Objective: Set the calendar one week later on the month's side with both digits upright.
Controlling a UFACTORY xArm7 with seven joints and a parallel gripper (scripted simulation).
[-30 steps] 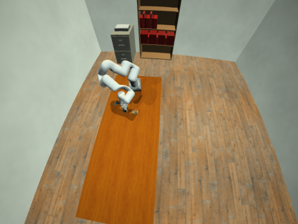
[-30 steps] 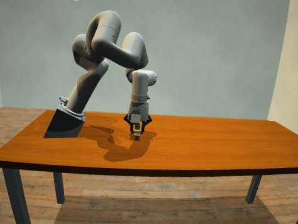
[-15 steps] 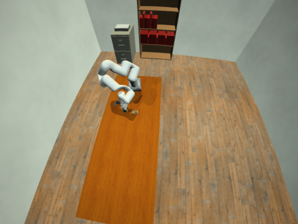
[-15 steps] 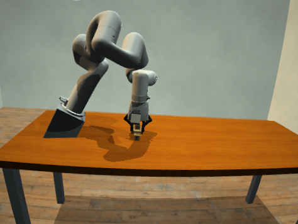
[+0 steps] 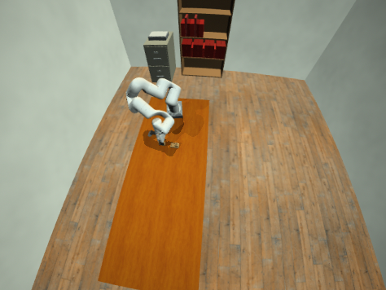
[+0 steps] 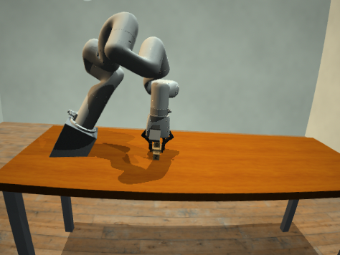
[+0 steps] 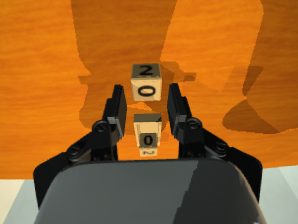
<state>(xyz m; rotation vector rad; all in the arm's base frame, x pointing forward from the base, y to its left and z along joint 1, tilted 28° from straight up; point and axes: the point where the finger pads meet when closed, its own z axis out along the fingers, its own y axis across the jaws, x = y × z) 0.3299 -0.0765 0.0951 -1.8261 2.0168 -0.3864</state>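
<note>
The hand (image 5: pixel 156 138) (image 6: pixel 156 146) (image 7: pixel 146 95) is spread partway and pinches nothing. The blocks (image 5: pixel 174 145) (image 6: pixel 156 157) (image 7: pixel 146 91) are on the table (image 5: pixel 163 204) (image 6: pixel 233 161) (image 7: pixel 35 50), near the fingers. They show 0s and 2s, but the month and the tray's edges are too small to tell. So nobody can say the new date is set. Checking it, and any turning it needs, seems left.
</note>
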